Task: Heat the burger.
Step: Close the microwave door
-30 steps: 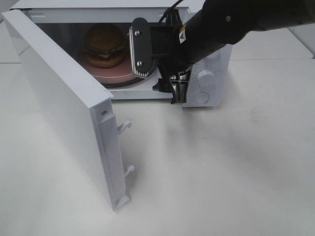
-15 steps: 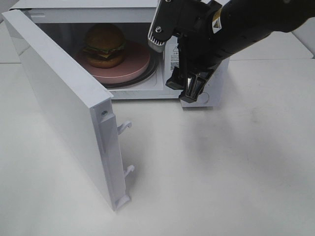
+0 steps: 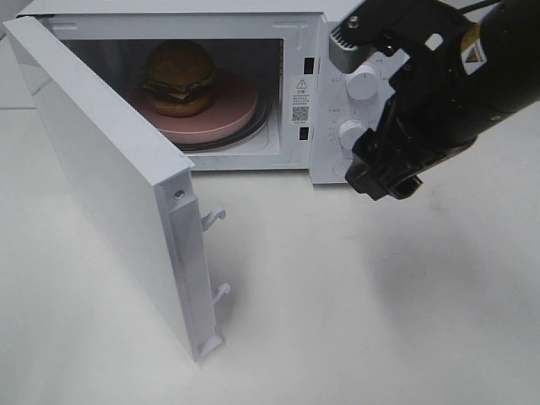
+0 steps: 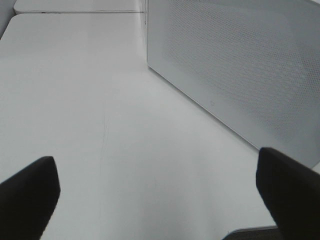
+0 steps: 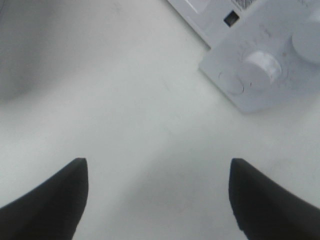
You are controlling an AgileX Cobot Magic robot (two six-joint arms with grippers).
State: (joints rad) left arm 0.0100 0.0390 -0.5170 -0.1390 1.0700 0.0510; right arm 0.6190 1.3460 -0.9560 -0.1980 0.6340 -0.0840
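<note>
Fist-sized burger with glossy golden-brown bun, frilly green lettuce and dark patty: inside the white box-shaped microwave oven, resting on the pink round plate, toward the left rear of the cavity. Same spot as a second ago; no shift in burger or plate.

Black right hand: a second ago directly in front of the cavity mouth, half a second ago across the control panel, now drawn off to the right and hanging beside the panel's lower corner, above the white tabletop. Spread wide, nothing between the fingers. From the wrist, only bare tabletop below and the white round knobs just ahead.

Black left hand: outside the high view, likewise spread wide and empty, well above the tabletop, facing a white panel with fine dotted mesh, probably the outer face of the white hinged door.

Door unchanged, swung fully open, white latch hooks sticking out from its free edge.

Meaning for the task: loading apparently finished, cavity mouth now free of the arm, door's swing path unobstructed. Left to do, by the look of it: push the door shut until the latch hooks catch, then turn a knob to start heating. Left hand seemingly well placed for the push; right hand already near the knobs.
</note>
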